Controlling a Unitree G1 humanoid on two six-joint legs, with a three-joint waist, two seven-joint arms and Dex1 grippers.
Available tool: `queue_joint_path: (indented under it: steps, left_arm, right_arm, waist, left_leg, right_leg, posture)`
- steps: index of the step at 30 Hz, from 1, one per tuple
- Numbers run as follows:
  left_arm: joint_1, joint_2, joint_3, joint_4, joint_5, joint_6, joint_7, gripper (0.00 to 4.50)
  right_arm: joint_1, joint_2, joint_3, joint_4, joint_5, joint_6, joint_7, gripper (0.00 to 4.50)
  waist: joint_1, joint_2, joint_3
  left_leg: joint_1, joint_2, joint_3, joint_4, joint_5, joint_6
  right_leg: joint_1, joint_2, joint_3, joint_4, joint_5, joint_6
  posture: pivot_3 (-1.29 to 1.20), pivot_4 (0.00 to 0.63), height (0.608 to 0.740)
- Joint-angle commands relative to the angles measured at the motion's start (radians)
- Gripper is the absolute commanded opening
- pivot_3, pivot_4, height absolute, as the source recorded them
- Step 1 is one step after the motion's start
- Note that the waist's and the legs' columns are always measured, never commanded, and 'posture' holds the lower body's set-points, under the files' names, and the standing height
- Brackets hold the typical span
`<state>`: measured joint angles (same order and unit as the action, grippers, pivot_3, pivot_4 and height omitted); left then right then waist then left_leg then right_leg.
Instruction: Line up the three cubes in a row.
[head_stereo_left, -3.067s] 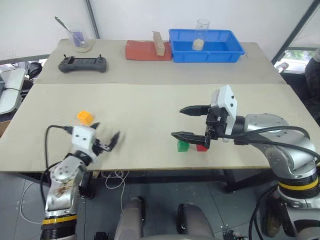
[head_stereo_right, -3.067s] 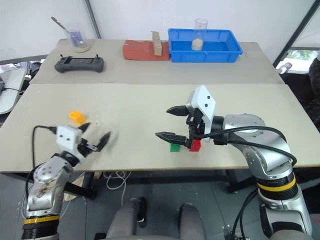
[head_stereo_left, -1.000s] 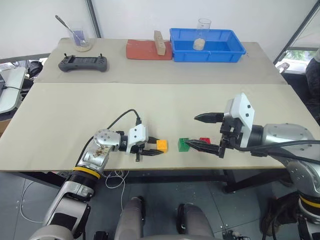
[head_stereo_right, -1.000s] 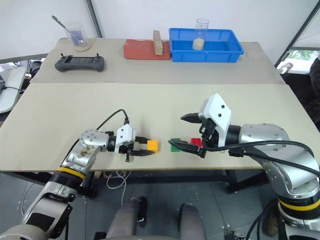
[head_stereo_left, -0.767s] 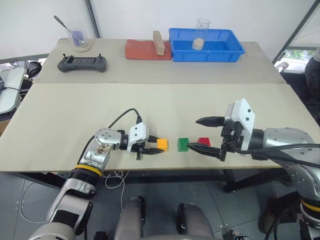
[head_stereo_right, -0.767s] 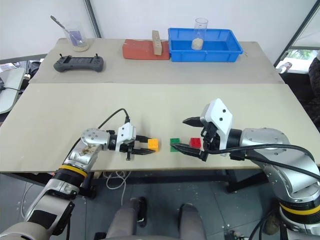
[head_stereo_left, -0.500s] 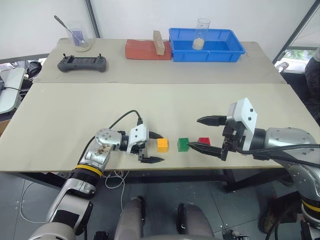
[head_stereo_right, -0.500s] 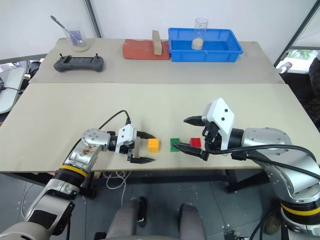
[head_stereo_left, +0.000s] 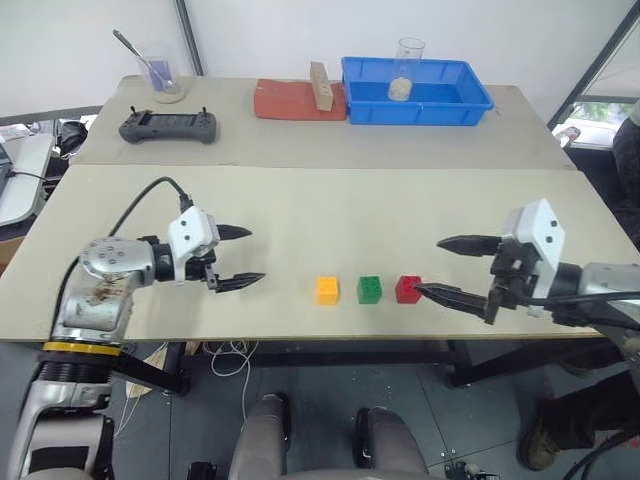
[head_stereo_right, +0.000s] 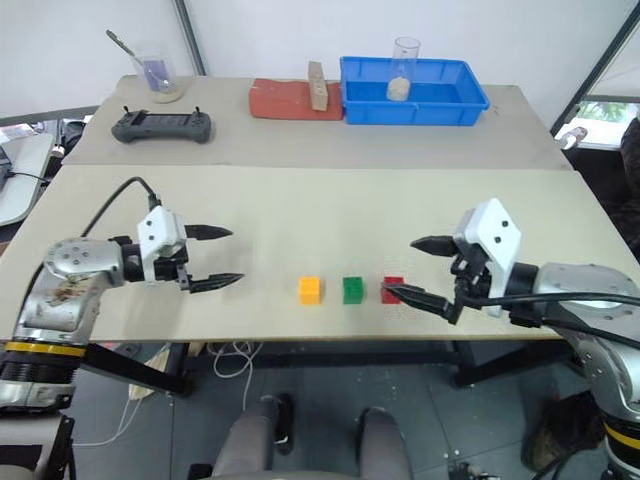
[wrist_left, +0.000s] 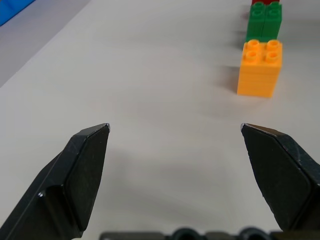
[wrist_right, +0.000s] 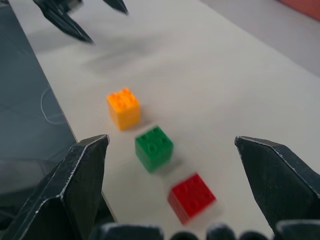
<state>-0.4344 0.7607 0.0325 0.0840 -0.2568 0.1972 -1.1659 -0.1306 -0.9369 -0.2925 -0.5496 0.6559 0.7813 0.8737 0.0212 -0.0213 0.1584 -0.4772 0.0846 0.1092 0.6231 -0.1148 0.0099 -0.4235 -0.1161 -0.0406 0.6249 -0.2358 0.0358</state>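
Left pincer (head_stereo_left: 244, 256) agape, well clear of orange-yellow cube (head_stereo_left: 327, 290)

A beige table (head_stereo_left: 300, 215) carries three studded cubes near its front edge, set in a straight row with small gaps between them: the orange-yellow cube (head_stereo_left: 327, 289) on the left, the green cube (head_stereo_left: 369, 289) in the middle, the red cube (head_stereo_left: 407, 289) on the right. A second table (head_stereo_left: 300, 135) butts against the far edge. On it lie a black controller (head_stereo_left: 167, 126), a glass with a spoon (head_stereo_left: 164, 82), a red mat (head_stereo_left: 290, 100) with a tan wooden block (head_stereo_left: 321, 86) on it, and a blue tray (head_stereo_left: 480, 100).
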Motion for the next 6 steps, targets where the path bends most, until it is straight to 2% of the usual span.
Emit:
queue_joint_path:
  steps: [1,6]
  left_arm:
    - [-0.037,0.0,0.019,-0.06,-0.024,0.034,0.035,4.48]
    - [-0.029,-0.009,0.004,-0.096,-0.035,0.069,0.051,4.48]
  right_arm:
    - [0.013,-0.021,-0.05,0.011,-0.019,-0.056,0.018,4.5]
    - [0.007,-0.019,-0.04,0.024,-0.027,-0.07,0.015,4.5]
  waist:
    - [0.0,0.0,0.0]
    - [-0.005,0.0,0.0]
  left_leg:
    - [0.0,0.0,0.0,0.0,0.0,0.0]
    - [0.0,0.0,0.0,0.0,0.0,0.0]
  right_leg:
    - [0.0,0.0,0.0,0.0,0.0,0.0]
    - [0.001,0.001,0.0,0.001,0.0,0.0]
  posture:
    - [0.0,0.15,0.74]
    - [0.0,0.15,0.74]
